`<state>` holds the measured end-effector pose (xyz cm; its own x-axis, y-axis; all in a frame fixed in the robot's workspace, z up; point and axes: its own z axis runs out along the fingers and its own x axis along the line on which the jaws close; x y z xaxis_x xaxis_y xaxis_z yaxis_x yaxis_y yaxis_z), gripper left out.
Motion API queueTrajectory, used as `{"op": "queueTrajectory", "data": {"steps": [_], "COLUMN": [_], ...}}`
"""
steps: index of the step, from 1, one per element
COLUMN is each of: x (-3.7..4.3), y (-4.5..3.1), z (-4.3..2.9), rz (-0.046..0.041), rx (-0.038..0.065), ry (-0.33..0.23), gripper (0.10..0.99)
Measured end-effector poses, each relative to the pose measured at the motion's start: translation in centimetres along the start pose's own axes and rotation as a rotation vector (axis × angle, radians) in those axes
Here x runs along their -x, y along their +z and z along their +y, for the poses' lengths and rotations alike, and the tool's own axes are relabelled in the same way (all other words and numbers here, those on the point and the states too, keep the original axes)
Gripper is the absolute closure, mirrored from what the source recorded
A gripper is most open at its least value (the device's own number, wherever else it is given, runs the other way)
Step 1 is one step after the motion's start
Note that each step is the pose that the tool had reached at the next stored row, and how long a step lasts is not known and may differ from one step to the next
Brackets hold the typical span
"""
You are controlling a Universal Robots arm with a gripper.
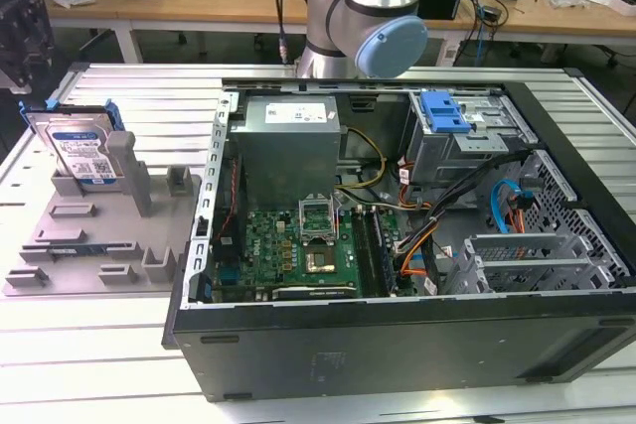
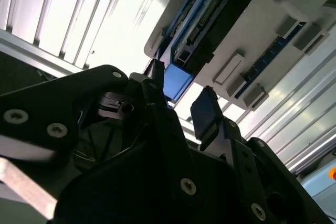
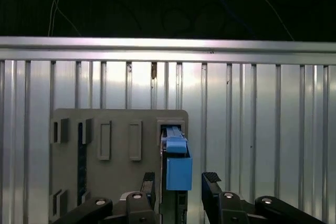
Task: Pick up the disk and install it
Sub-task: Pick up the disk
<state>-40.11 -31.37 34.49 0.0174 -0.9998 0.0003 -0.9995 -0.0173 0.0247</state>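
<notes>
Jaws spread apart, straddling the blue end tab of the disk without touching it.
The arm rises at the far edge of the bench behind the case. Its wrist faces down over the grey fixture near the far corner at the exterior view's left, where the disk stands on edge.
</notes>
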Motion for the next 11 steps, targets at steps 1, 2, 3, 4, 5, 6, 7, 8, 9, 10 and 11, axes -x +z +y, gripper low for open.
{"op": "queueTrajectory", "data": {"steps": [1, 2, 3, 4, 5, 6, 7, 8, 9, 10, 11], "x": [0.0, 0.0, 0.0, 0.0, 0.0, 0.0, 0.0, 0.0, 0.0, 0.0, 0.0], "y": [0.1, 0.21, 0.27, 0.35, 0.45, 0.52, 0.6, 0.67, 0.77, 0.87, 1.01], "z": [0.01, 0.02, 0.02, 0.03, 0.03, 0.03, 0.04, 0.04, 0.04, 0.04, 0.04], "rz": [0.0001, 0.0002, 0.0002, 0.0003, 0.0003, 0.0004, 0.0005, 0.0005, 0.0006, 0.0006, 0.0007], "rx": [0.0, 0.0, 0.0, 0.0, 0.0, 0.0, 0.0, 0.0, 0.0, 0.0, 0.0], "ry": [-0.003, -0.007, -0.008, -0.011, -0.014, -0.016, -0.019, -0.021, -0.023, -0.026, -0.029], "gripper": [0.604, 0.604, 0.604, 0.604, 0.604, 0.604, 0.604, 0.604, 0.604, 0.604, 0.604]}}
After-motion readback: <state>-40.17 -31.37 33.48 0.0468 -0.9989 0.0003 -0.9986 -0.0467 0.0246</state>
